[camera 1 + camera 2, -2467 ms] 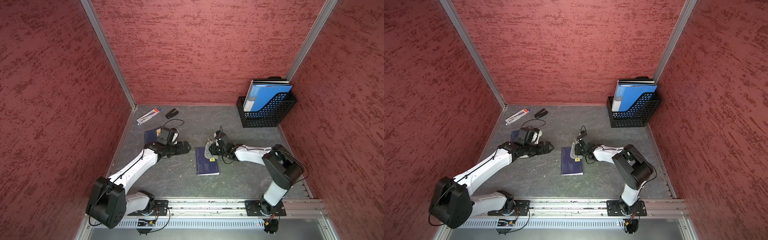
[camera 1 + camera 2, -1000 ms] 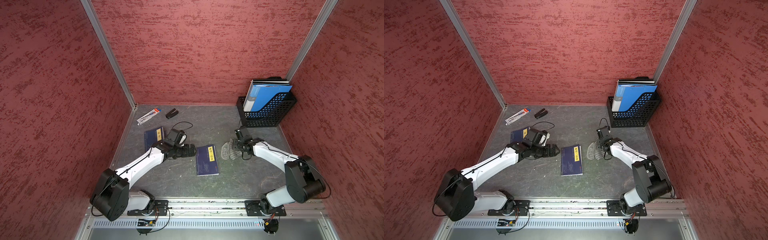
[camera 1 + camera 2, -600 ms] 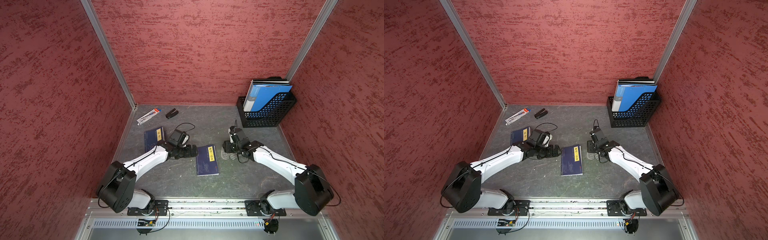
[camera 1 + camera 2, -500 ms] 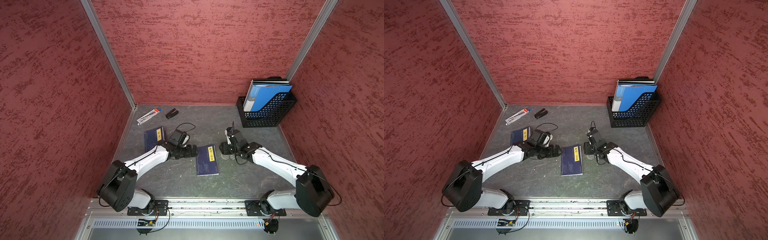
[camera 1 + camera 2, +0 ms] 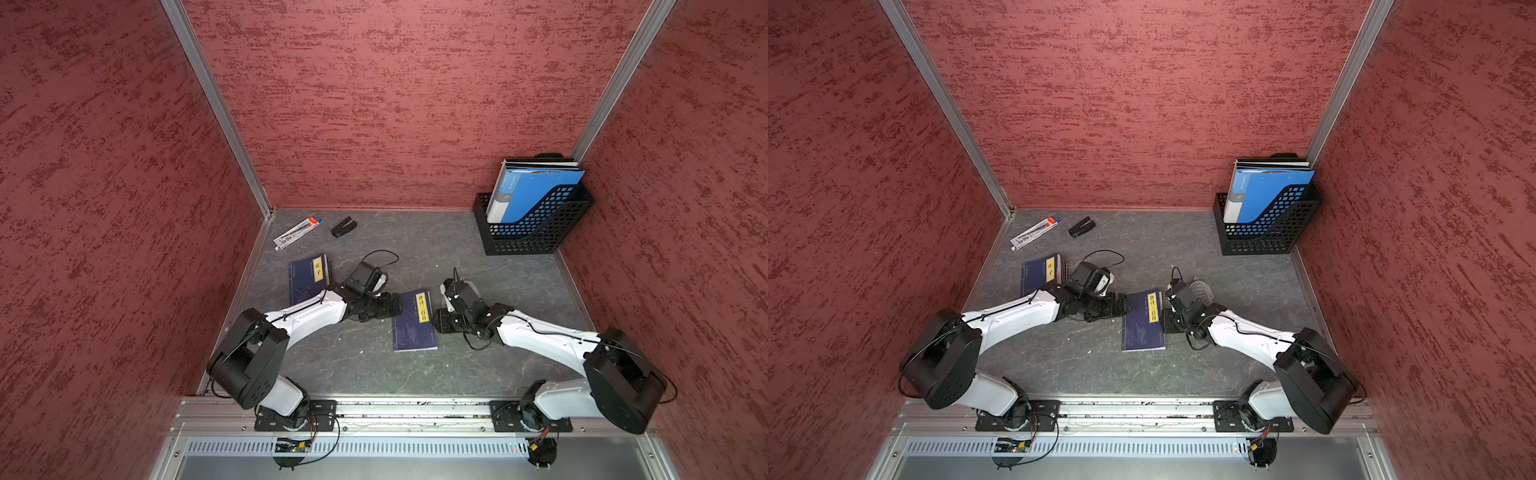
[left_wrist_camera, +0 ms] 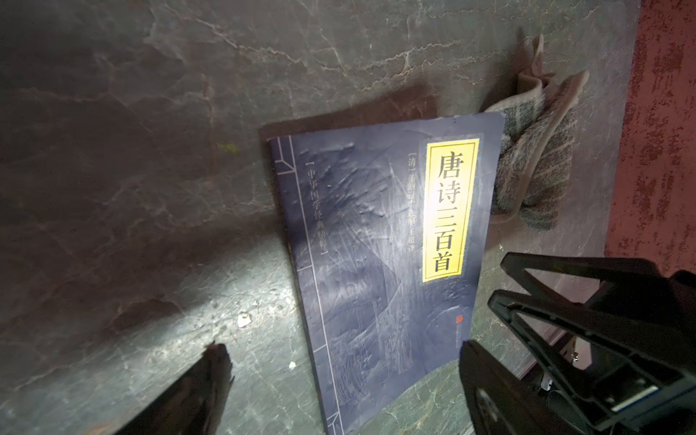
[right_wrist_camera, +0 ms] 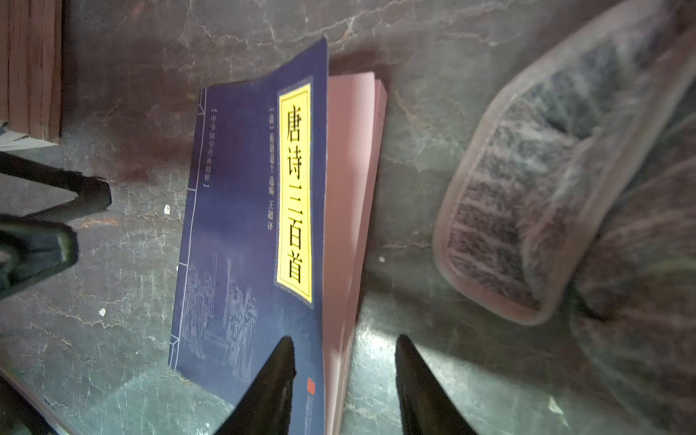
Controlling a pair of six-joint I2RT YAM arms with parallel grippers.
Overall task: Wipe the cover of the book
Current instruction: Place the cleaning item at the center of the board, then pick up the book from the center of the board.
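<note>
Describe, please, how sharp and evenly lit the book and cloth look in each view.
Right wrist view: book sharp, cloth blurred. Left wrist view: glare on the table beside the book, dim elsewhere. In both top views: evenly lit, sharp.

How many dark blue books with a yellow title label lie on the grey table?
2. One dark blue book lies in the middle; the other book lies nearer the back left corner. None seems hidden.

The left arm [image 5: 307,316] and right arm [image 5: 540,338] wear glossy white shells between bulky black cylindrical joints [image 5: 249,365]. Thin black cables [image 5: 376,251] loop off them. The right gripper [image 7: 344,339] has black tapered fingers [image 7: 271,391].
</note>
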